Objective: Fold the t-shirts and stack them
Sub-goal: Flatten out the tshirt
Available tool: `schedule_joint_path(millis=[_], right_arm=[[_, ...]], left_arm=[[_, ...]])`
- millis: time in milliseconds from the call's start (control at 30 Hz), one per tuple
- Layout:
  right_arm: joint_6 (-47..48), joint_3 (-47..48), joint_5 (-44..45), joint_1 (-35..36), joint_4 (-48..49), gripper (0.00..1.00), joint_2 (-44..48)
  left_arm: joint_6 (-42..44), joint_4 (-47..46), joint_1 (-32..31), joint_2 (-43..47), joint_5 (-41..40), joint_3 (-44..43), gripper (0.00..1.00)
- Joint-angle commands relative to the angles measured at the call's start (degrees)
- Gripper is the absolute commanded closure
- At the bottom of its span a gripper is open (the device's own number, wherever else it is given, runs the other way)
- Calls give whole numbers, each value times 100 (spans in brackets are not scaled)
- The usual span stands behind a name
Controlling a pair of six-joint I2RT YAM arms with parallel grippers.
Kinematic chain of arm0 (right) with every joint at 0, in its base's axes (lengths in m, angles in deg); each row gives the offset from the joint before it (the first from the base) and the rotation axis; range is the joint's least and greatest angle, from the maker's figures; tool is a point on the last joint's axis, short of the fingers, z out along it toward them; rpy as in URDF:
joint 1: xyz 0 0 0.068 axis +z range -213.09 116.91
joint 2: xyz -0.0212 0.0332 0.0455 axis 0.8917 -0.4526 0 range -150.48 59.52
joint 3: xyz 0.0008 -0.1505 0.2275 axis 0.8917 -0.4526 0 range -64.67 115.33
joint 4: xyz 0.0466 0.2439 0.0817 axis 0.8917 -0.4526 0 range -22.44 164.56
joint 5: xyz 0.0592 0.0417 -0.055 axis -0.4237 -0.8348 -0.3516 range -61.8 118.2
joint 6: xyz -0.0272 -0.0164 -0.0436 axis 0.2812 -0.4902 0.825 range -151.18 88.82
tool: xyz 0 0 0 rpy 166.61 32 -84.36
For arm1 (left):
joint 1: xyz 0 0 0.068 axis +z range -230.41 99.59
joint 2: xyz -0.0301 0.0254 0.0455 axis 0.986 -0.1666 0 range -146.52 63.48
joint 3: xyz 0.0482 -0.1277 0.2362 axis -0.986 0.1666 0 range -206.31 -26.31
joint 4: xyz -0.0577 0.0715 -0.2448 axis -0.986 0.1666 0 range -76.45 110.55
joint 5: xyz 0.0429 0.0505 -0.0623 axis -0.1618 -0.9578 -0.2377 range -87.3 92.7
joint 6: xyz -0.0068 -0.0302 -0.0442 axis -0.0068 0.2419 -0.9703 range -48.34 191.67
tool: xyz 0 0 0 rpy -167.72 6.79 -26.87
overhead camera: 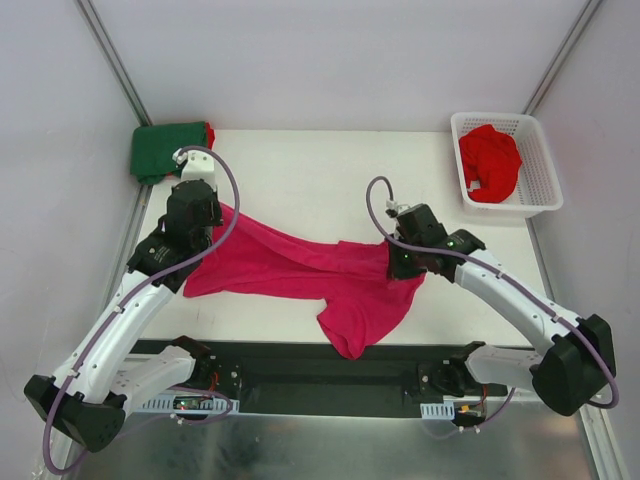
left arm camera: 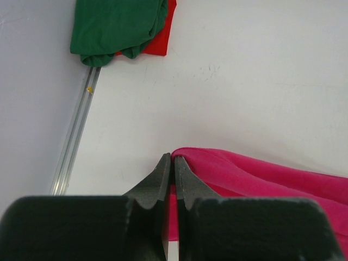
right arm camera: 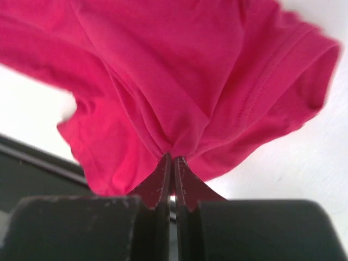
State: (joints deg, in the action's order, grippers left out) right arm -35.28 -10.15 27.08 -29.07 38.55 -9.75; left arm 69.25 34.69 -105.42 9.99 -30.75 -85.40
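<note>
A magenta-pink t-shirt (overhead camera: 300, 265) stretches across the table between both arms, one part hanging over the near edge. My left gripper (overhead camera: 205, 218) is shut on its left end; in the left wrist view the gripper (left arm camera: 172, 159) pinches the pink t-shirt (left arm camera: 255, 176) at a fold. My right gripper (overhead camera: 398, 262) is shut on the shirt's right part; in the right wrist view that gripper (right arm camera: 174, 159) holds bunched pink t-shirt cloth (right arm camera: 179, 70). A folded dark green t-shirt (overhead camera: 168, 148) lies on a red t-shirt (overhead camera: 209, 132) at the far left corner.
A white lattice basket (overhead camera: 540, 170) at the far right holds a crumpled red t-shirt (overhead camera: 490, 162). White walls with metal rails close in the table on both sides. In the left wrist view a rail (left arm camera: 76, 136) runs along the left edge, near the green t-shirt (left arm camera: 117, 24).
</note>
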Motion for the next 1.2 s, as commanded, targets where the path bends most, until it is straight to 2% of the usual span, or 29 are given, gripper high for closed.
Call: schedule_joint_path(millis=[0, 167, 233, 267, 300, 367, 400, 567, 867, 1000, 1167], right_arm=[[-337, -301, -598, 350, -810, 99, 353], [-749, -828, -635, 921, -1119, 98, 643], [-916, -1101, -591, 1264, -1075, 81, 652], [-987, -1180, -530, 1500, -1075, 58, 600], [-1127, -1303, -494, 1633, -1040, 47, 573], [-1268, -1383, -180, 1992, -1057, 28, 416], [-1417, -1383, -21, 2099, -1118, 26, 354], [-1778, -1190, 1121, 2372, -1145, 20, 265], [-1815, -609, 2142, 2224, -882, 19, 564], [-1551, -1012, 1748, 1583, -76, 19, 819], [-1015, -1365, 687, 450, 786, 20, 925]], left_arm=[[-66, -58, 58, 85, -3, 38, 100], [-75, -49, 58, 32, 5, 47, 100], [-75, -58, 58, 15, 14, 47, 100], [-92, -49, 58, -3, 23, 55, 100], [-101, -58, 58, -20, 40, 64, 100], [-101, -49, 67, -12, 49, 90, 100], [-110, -49, 58, -21, 58, 99, 100], [-145, -49, 67, 23, 102, 143, 100], [-119, -32, 58, 225, 58, 108, 100], [-136, -23, 67, 243, 76, 108, 100], [-189, -14, 58, 261, 111, 161, 100]])
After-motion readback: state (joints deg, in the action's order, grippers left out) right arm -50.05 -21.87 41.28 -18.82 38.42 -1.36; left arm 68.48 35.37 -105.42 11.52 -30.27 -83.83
